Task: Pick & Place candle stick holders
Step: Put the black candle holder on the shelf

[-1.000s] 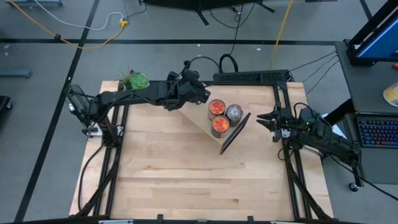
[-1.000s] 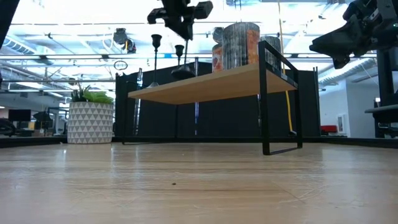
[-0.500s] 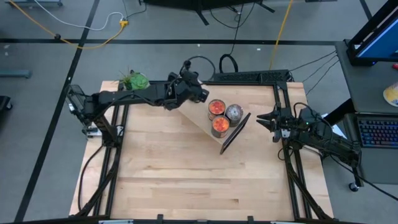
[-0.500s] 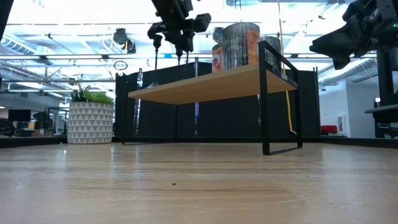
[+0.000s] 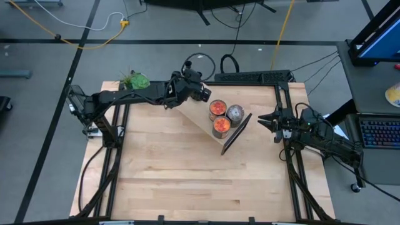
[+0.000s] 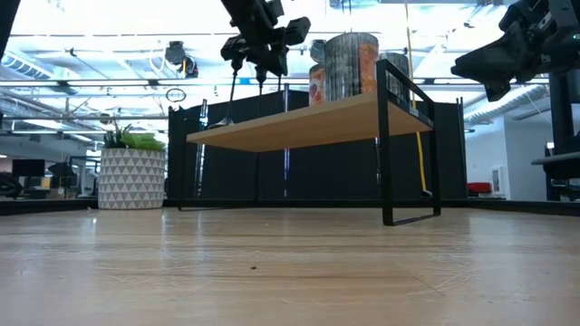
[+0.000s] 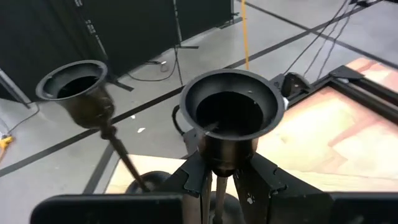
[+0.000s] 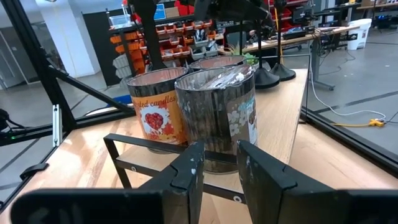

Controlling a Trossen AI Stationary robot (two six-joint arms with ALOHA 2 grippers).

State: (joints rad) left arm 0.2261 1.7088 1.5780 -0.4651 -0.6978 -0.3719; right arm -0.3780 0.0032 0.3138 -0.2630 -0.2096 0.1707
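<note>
Three black candle stick holders show. My left gripper (image 5: 200,92) is above the far end of a wooden shelf (image 5: 203,122), shut on one holder (image 7: 229,115). That holder's cup faces the wrist camera. The second holder (image 7: 79,92) stands beside it, its round base (image 6: 222,121) on the shelf top. My right gripper (image 5: 261,119) waits open at the table's right side, level with the jars, touching nothing. My left gripper pinches the holder's thin stem just under the cup (image 7: 222,163) between its two fingers (image 7: 198,177). The fingers come from the side, pointing slightly down, with the cup sticking up past them. The holder is upright. The gripper hides its base, so I cannot tell whether it is clear of the shelf.
Three candle jars (image 5: 219,115) stand on the shelf near its black end frame (image 5: 236,132); they also show in the right wrist view (image 8: 214,109). A potted plant (image 5: 134,81) stands at the table's far left corner. The near half of the table (image 5: 187,175) is bare wood.
My left gripper has come down onto the holder's top and shifted slightly toward the table's far edge. In the low view, the dark base that stood on the shelf under it a second ago no longer shows there.
</note>
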